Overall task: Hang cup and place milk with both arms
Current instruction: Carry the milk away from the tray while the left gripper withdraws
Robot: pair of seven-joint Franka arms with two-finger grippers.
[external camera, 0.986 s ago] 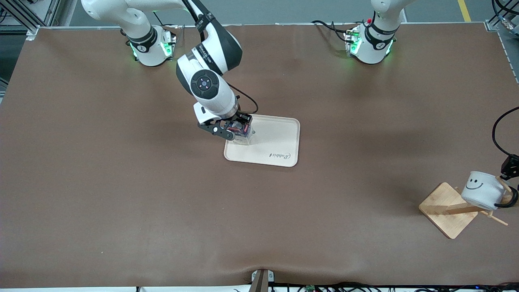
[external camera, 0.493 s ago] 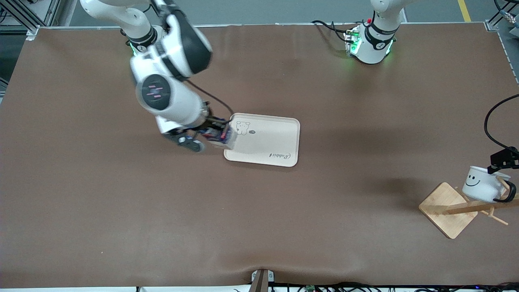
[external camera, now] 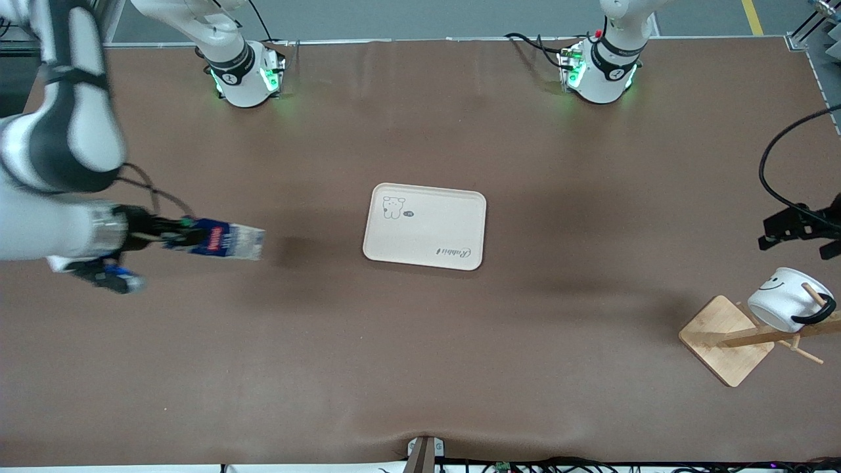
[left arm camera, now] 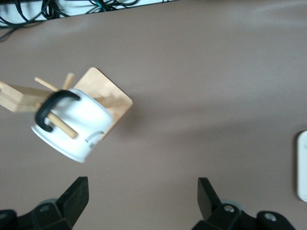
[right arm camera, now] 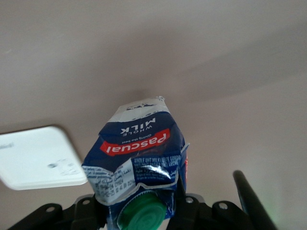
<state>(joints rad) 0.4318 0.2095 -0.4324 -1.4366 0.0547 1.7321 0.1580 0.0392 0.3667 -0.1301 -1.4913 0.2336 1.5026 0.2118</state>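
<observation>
The cup [external camera: 785, 307] was found hung on a peg of the wooden rack [external camera: 726, 339], near the left arm's end of the surface [external camera: 420, 341], its black handle looped over the peg and its body tilted. That half of the task was judged done. The left pincer [external camera: 798, 231] was seen empty and spread wide above the surface just beside the rack; in the left wrist view its two fingers [left arm camera: 76, 196] stood well apart with nothing between them, the cup [left arm camera: 74, 125] clear of both.

The milk [external camera: 220, 240] was not yet placed. It was held tipped on its side, in the air over bare surface toward the right arm's end, well apart from the pale tray [external camera: 426, 226] in the middle, on which nothing was seen. The right pincer [external camera: 148, 235] was clamped on the carton's capped end (the green cap [right arm camera: 141, 215] and the crumpled top sat between the fingers in the right wrist view). Setting the milk down was therefore judged to be what was left, the bare surface toward the right arm's end being the likely spot.

The surface was covered with a brown mat, slightly rippled at its near edge. Cables were seen along that edge, and grey floor above the arm bases.
</observation>
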